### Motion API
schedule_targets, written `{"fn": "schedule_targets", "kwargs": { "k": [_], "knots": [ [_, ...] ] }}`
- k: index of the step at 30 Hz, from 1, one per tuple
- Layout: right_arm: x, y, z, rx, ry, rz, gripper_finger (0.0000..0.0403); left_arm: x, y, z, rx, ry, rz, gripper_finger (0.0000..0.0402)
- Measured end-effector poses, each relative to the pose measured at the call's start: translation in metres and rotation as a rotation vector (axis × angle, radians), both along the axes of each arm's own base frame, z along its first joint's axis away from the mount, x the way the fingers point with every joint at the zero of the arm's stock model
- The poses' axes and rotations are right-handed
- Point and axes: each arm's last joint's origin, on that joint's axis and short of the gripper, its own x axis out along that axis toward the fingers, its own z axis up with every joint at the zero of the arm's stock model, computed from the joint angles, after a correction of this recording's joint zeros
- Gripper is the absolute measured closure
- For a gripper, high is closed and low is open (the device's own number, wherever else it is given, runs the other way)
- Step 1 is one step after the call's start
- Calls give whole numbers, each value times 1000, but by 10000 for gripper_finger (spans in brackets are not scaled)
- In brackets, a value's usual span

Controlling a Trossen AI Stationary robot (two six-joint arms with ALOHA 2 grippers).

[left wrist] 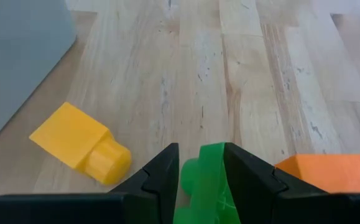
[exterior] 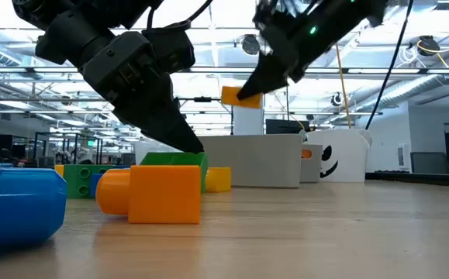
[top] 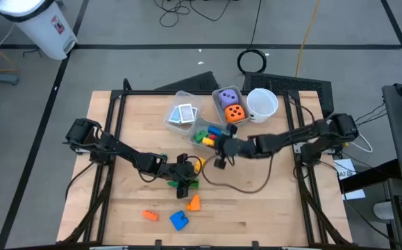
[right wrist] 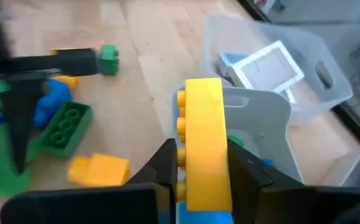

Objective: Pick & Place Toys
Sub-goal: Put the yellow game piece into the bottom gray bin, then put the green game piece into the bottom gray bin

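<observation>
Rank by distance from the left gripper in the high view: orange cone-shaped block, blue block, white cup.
From the left gripper, part open over a green block:
1. Orange cone-shaped block, just toward the table's front edge.
2. Blue block, farther front.
3. White cup, far back right.

Bright, even indoor light falls from ceiling strip lamps [exterior: 232, 35] seen in the low view. The wooden counter [top: 256, 201] shows only soft, faint shadows under the arms. The blue block [exterior: 15, 209] nearest the low camera is out of focus. The right wrist view is blurred, especially the clear bin [right wrist: 291, 68].
</observation>
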Motion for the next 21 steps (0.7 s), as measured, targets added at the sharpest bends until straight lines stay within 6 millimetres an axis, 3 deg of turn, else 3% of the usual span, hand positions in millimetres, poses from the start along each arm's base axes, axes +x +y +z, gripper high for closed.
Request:
{"fn": "schedule_targets", "kwargs": {
  "k": [5, 10, 15, 21],
  "knots": [
    [9, -34, -19, 76, 54, -10, 319, 0, 0, 0, 0, 0, -1, 270],
    [11, -51, -31, 93, 81, -61, 270, 0, 0, 0, 1, 0, -1, 270],
    [9, -49, -23, 85, 64, -47, 217, 0, 0, 0, 1, 0, -1, 270],
    [-4, -25, 12, 123, -33, 61, 172, 2, 0, 2, -6, -26, -1, 270]
  ]
}}
